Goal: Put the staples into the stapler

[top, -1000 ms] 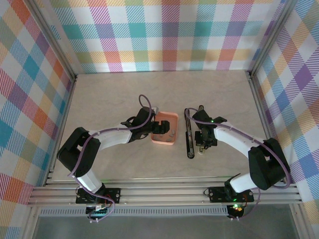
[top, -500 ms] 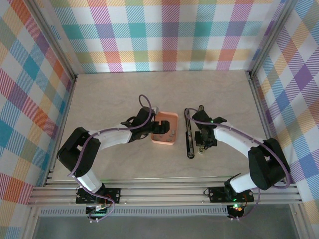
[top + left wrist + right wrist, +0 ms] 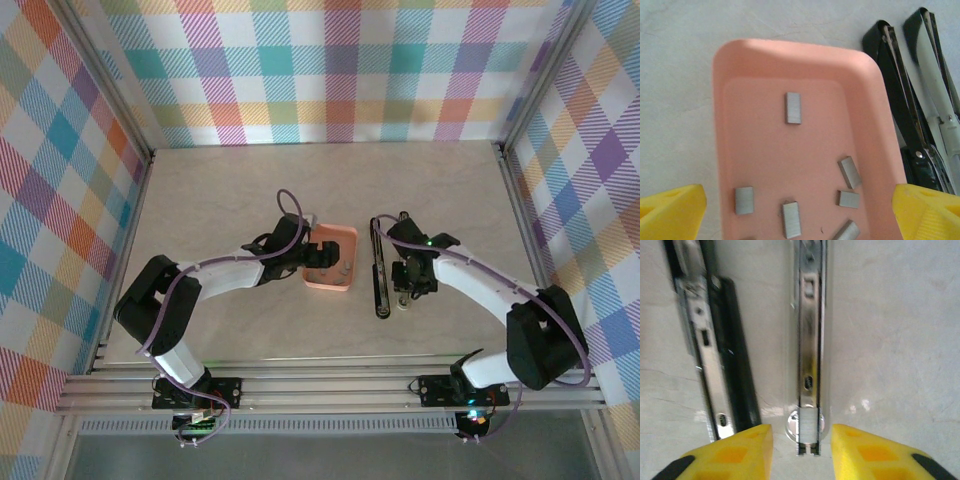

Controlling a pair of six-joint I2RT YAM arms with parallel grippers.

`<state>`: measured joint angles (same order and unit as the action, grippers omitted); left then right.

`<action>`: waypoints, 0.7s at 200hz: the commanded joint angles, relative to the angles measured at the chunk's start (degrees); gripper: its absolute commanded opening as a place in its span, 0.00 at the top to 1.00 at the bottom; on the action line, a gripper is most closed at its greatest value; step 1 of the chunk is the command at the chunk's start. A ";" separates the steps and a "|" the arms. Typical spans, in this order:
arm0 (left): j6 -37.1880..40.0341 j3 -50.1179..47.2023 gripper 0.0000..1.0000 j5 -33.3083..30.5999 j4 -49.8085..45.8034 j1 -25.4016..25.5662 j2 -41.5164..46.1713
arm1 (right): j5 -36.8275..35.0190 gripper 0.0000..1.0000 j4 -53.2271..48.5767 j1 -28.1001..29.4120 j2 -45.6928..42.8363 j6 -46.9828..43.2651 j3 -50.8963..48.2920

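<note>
The stapler (image 3: 381,280) lies swung open on the table, its black arm (image 3: 730,340) to the left of its metal magazine channel (image 3: 809,340). One strip of the staples (image 3: 808,423) sits in the near end of that channel. My right gripper (image 3: 802,445) is open, a yellow finger on each side of the channel with a gap to it. Several more staples (image 3: 793,107) lie loose in the salmon tray (image 3: 790,50). My left gripper (image 3: 800,210) hangs wide open over the tray's left part, holding nothing. From above, the left gripper (image 3: 318,255) is at the tray's left and the right gripper (image 3: 404,290) is over the stapler's near end.
The tray (image 3: 345,236) and stapler (image 3: 900,100) lie side by side mid-table, a narrow strip of tabletop between them. Checked walls close the table in at the back and both sides. An aluminium rail (image 3: 330,385) runs along the near edge.
The right arm's elbow has shifted a little to the right while its gripper stays over the stapler's near end. The left arm has not moved.
</note>
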<state>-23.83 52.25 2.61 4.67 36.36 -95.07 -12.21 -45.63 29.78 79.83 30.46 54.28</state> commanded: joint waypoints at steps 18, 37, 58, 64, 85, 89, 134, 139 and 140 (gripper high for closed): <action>-0.17 3.99 0.05 1.17 -2.66 -3.49 2.34 | -0.59 0.54 -1.26 -3.00 5.02 -3.48 9.77; 0.12 5.93 0.05 1.42 -3.89 -5.04 2.11 | 0.05 0.51 -1.55 -3.75 9.84 -5.48 14.69; 0.14 7.45 0.05 2.17 -4.50 -6.63 1.46 | 1.44 0.50 -0.96 -3.81 14.56 -6.88 19.18; 0.12 7.76 0.05 2.37 -4.64 -7.10 1.30 | 2.03 0.49 -0.51 -3.85 15.83 -7.15 20.25; 0.14 8.64 0.05 2.81 -5.38 -8.38 0.88 | 3.43 0.49 -0.73 -3.85 20.89 -7.50 24.85; 0.18 8.78 0.05 2.82 -5.56 -8.47 0.86 | 3.81 0.49 -0.95 -3.85 21.68 -7.52 25.61; -0.19 8.87 0.05 3.50 -6.69 -10.30 0.67 | 14.89 0.48 3.02 -3.38 23.28 -3.73 24.83; -0.18 8.88 0.05 3.53 -6.79 -10.45 0.68 | 16.80 0.48 3.88 -3.26 22.88 -2.78 23.99; -0.17 8.90 0.05 3.58 -6.78 -10.48 0.67 | 17.18 0.48 4.14 -3.21 22.76 -2.60 23.79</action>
<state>-24.03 59.92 5.15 -0.40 26.83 -95.02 -4.38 -44.62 25.93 104.01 24.93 79.88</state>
